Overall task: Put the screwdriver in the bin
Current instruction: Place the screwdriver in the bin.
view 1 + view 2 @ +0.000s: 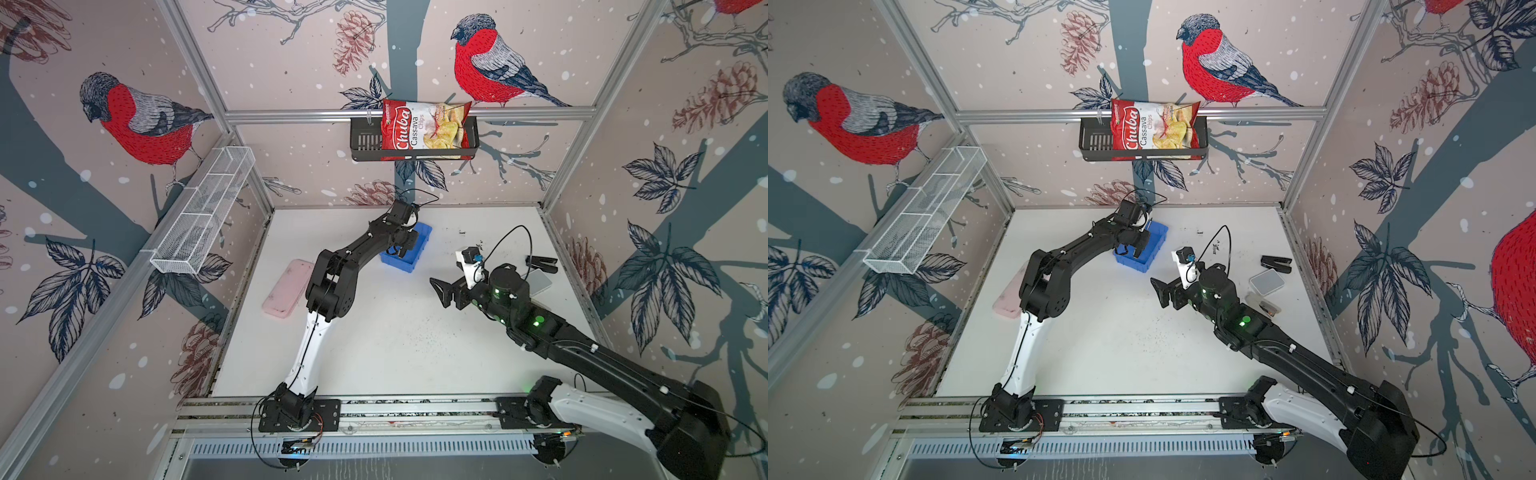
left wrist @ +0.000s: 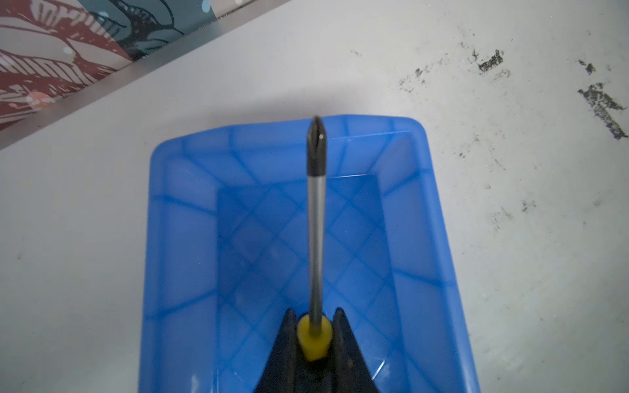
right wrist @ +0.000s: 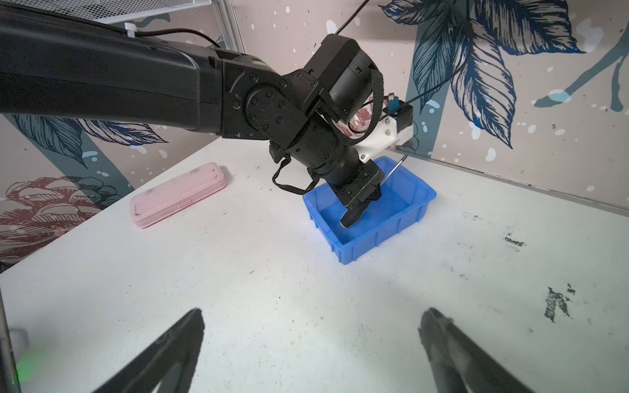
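In both top views the white surface (image 1: 395,332) carries a pink case (image 1: 288,288) at 9 o'clock and the bin (image 1: 417,249) toward 12, with the left arm between them. The left gripper (image 2: 313,316) reaches down inside the bin, clamped on the handle. The right gripper (image 3: 313,311), at 3 o'clock, is spread wide and empty, farther from the bin. A stapler (image 1: 540,263) sits clear at 2 o'clock. The screwdriver (image 2: 316,221) lies along the bin's length, its tip tilted up toward the far short wall, which it may catch on release.
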